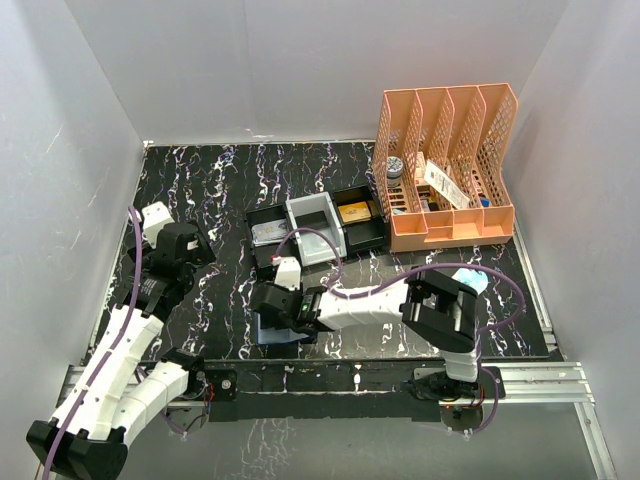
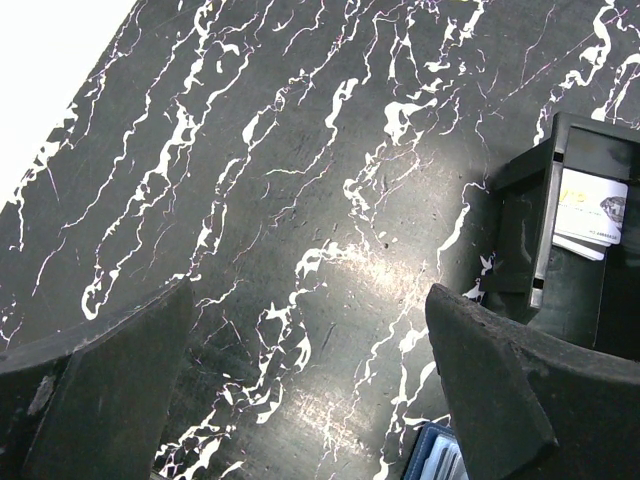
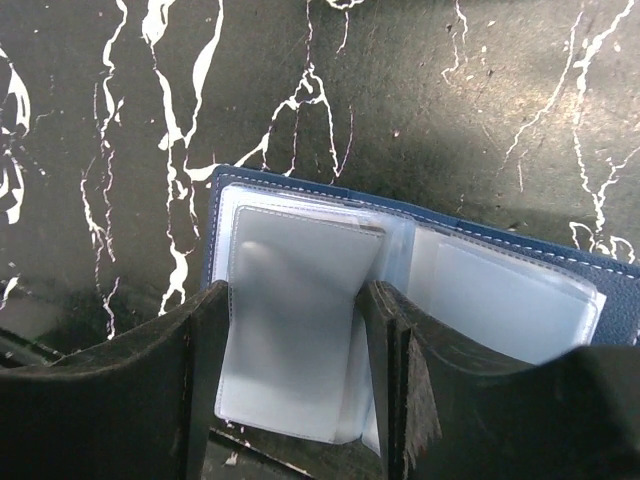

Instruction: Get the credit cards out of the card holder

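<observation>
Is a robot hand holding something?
Left hand: nothing. Right hand straddles a clear sleeve of the card holder, at its sides; grip cannot be told.

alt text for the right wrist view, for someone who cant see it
An open navy card holder lies on a black, white-veined table, frosted plastic sleeves facing up. The right gripper has its two dark fingers either side of one sleeve; whether they pinch it is unclear.
</observation>
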Motion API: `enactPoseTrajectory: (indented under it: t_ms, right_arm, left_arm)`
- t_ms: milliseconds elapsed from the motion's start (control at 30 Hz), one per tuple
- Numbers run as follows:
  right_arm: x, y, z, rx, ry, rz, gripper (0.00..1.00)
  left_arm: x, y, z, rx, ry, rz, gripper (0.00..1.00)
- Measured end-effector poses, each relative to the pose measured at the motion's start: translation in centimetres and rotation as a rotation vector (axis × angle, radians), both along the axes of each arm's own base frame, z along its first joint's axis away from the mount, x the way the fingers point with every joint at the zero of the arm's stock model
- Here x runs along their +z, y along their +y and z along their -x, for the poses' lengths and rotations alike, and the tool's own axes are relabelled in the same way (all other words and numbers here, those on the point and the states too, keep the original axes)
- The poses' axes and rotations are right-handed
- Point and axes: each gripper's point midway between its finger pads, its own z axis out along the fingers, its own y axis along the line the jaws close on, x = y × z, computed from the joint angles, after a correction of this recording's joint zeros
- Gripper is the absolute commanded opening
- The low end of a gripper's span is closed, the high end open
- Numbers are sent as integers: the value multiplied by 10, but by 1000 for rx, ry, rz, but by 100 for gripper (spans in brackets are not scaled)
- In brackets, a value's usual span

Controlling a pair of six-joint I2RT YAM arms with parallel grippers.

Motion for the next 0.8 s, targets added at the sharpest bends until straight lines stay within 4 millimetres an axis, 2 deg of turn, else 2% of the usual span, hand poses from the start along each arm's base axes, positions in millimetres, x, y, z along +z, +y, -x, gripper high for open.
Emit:
enactPoseTrajectory:
  t_ms: [267,367,467,567,700,800]
  right_arm:
    - [7,2,1,62,88,-141,40]
    - [8,2,3,79,102,-172,40]
    - [10,2,4,94,118,-209,40]
    - [11,2,5,106,131,-244,40]
    - [13,1,5,116,145,-270,41]
    - [13,-5,7,120,154,-283,41]
  left_arm:
    - [-2,-5,0,-25,7,17,99]
    - [-8,-16,1,-65,35,63,99]
    - [-18,-37,6,-125,81,166,99]
    - [-29,-67,10,-217,97,313,99]
    - [-63,-109,29,-330,181,529,96]
    - [-83,-131,43,-368,265,652,94]
